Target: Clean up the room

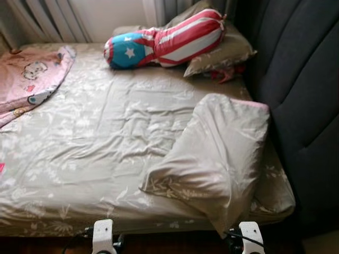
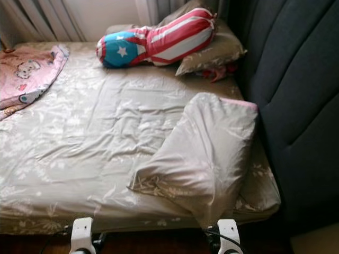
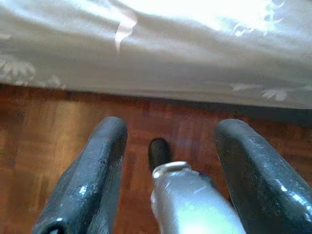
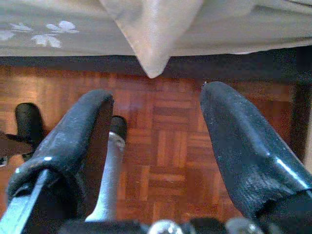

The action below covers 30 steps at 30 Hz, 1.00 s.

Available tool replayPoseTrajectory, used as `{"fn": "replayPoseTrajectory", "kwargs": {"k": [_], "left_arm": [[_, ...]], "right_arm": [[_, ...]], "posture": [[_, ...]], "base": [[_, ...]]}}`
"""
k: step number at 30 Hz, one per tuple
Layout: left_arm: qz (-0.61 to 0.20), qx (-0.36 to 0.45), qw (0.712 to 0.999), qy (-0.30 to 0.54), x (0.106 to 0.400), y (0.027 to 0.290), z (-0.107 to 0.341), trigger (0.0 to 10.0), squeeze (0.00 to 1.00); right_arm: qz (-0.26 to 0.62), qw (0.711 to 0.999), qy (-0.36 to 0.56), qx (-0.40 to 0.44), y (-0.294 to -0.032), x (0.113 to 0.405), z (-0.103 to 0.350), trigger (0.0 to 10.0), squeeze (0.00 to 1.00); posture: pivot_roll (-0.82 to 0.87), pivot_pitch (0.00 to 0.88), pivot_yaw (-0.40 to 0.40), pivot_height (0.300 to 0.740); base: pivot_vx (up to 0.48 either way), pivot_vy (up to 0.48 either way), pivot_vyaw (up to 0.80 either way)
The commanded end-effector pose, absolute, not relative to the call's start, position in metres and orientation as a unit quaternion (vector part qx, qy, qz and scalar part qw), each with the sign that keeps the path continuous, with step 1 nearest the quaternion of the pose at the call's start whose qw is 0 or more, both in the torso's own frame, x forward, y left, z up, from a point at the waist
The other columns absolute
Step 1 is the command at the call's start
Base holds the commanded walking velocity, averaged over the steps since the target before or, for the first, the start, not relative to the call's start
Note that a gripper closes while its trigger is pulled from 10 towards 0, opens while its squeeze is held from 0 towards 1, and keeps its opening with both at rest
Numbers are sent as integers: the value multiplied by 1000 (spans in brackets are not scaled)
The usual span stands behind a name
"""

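Grey pillow (image 1: 217,159) overhangs the bed (image 1: 95,153) edge beside the dark headboard (image 1: 302,100); both grippers (image 3: 168,161) (image 4: 156,146) hang apart-fingered over parquet floor (image 4: 170,161).

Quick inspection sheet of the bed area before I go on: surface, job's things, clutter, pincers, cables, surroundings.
Surface: bed sheet, wrinkled, floral.
Job's things: near pillow lies askew, a corner hanging over the bed edge; second pillow at the head, flag-pattern bolster resting on it.
Clutter: pink blanket bunched at the bed's left side; small red item beside the second pillow, kind unclear.
Pincers: left pincer and right pincer open, empty, over the parquet floor.
Cables: a black cable at each pincer.
Surroundings: dark padded headboard; curtains.
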State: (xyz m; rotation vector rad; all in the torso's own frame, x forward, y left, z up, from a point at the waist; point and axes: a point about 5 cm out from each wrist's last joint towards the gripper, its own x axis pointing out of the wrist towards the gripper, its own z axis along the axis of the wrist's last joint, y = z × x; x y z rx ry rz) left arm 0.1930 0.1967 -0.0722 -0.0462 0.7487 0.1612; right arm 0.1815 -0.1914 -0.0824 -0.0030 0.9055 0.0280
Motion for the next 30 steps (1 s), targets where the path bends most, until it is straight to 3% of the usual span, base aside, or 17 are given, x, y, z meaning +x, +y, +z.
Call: {"fn": "replayPoseTrajectory", "kwargs": {"k": [1, 20, 30], "left_arm": [[83, -24, 923, 376, 187, 198, -75, 10000, 0], [84, -28, 922, 378, 187, 198, -76, 10000, 0], [85, -29, 921, 378, 187, 198, -76, 10000, 0]], "right_arm": [[13, 895, 445, 1, -191, 176, -85, 10000, 0], [4, 895, 445, 2, -192, 176, -85, 10000, 0], [5, 893, 450, -2, -192, 175, -86, 10000, 0]], "posture": [[-60, 120, 0, 740], [-60, 121, -4, 740], [-60, 121, -7, 740]], "base": [[0, 0, 0], [0, 0, 0], [0, 0, -771]]}}
